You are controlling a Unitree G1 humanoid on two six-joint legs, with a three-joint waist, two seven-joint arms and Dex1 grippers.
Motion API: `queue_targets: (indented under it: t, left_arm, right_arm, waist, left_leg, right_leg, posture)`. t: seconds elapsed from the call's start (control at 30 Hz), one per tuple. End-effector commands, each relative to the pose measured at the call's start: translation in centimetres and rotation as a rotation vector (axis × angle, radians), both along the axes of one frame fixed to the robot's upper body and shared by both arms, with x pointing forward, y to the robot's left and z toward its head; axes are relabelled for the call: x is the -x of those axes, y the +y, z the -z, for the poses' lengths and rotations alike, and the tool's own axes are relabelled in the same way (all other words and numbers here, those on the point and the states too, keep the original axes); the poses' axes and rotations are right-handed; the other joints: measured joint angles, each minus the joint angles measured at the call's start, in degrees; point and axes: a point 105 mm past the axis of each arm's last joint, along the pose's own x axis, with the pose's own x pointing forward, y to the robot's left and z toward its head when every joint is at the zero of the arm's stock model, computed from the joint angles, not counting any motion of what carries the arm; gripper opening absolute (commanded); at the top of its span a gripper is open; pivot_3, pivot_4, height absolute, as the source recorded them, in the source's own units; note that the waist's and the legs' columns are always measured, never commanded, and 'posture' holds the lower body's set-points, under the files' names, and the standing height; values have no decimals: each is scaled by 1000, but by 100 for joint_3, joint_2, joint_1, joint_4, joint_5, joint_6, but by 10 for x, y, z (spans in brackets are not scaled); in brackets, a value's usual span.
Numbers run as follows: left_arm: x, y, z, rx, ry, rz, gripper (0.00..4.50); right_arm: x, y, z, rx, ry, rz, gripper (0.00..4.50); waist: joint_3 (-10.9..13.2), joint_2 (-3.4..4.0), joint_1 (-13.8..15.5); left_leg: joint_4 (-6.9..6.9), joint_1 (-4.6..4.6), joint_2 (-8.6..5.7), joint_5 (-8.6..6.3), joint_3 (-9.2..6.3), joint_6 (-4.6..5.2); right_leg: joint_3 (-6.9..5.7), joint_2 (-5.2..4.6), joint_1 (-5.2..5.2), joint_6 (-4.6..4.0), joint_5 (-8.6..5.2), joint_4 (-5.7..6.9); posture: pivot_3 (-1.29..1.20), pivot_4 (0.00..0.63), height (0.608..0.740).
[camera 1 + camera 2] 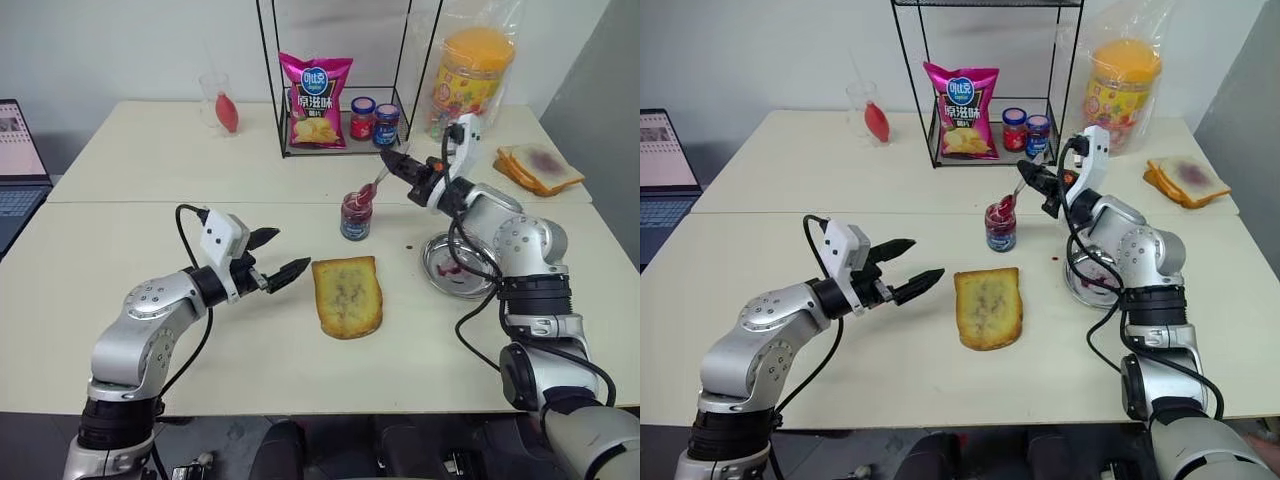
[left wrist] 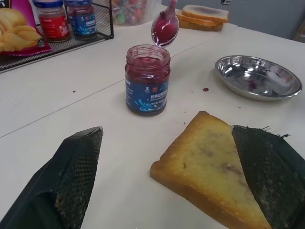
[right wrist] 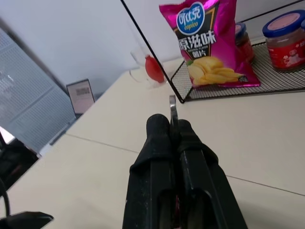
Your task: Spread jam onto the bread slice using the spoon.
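Right gripper (image 1: 403, 163) pinches the spoon (image 1: 372, 187), its jam-laden bowl above the open jam (image 1: 356, 215) jar

Silver jointed arms, black cables, white wrist blocks, black two-fingered tools.

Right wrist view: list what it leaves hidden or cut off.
- Spoon: just the handle's tip shows; the shut right end effector covers the rest.
- Blue-capped jar: cut off by the picture's edge.
- Second jar: largely hidden behind the chip bag.
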Motion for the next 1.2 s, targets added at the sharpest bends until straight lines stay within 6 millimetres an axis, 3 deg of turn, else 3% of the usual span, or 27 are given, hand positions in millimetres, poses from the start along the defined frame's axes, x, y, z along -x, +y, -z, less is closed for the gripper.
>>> queue_targets:
  t: [0.03, 0.4, 0.57, 0.7, 0.9, 1.2]
  left_arm:
    - [6, -2, -12, -5, -44, 13, 4500]
    - [4, -5, -14, -18, -50, 22, 4500]
    - [3, -8, -15, -21, -53, 31, 4500]
    - [3, -7, -16, -25, -54, 31, 4500]
    - [4, -7, -16, -28, -56, 29, 4500]
    - [3, -9, -15, -24, -58, 29, 4500]
  right_arm:
    - [-3, 16, -18, 47, -116, -33, 16]
    - [-6, 34, -2, 342, -312, -27, 16]
    - [-8, 51, 21, 447, -355, -60, 16]
    - [-13, 53, 35, 513, -345, -67, 16]
    - [-15, 57, 43, 487, -277, -86, 16]
    - [-24, 53, 35, 190, 37, -50, 16]
  waist:
    - [0, 0, -8]
    - [0, 0, -41]
    - [0, 0, -41]
    - [0, 0, -44]
    - [0, 0, -44]
    - [0, 0, -47]
  left_leg:
    - [0, 2, 0, 0, 0, 0]
    - [1, 5, 1, 0, -1, 0]
    - [2, 6, 1, 0, -2, 0]
    - [4, 8, 0, 1, -2, -1]
    - [4, 8, 0, 1, -4, -1]
    - [4, 10, 1, 1, -6, -1]
  right_leg:
    - [0, 1, 0, 0, 0, 2]
    - [-1, 3, 1, -1, 0, 5]
    - [-1, 3, 1, -1, 1, 7]
    - [0, 2, 2, -2, 1, 9]
    - [-1, 2, 2, -2, 1, 11]
    - [-4, 2, 3, -4, 2, 14]
  posture:
    - [0, 150, 740]
    - [0, 150, 740]
    - [0, 150, 740]
    - [0, 150, 740]
    - [0, 150, 740]
    - [0, 150, 740]
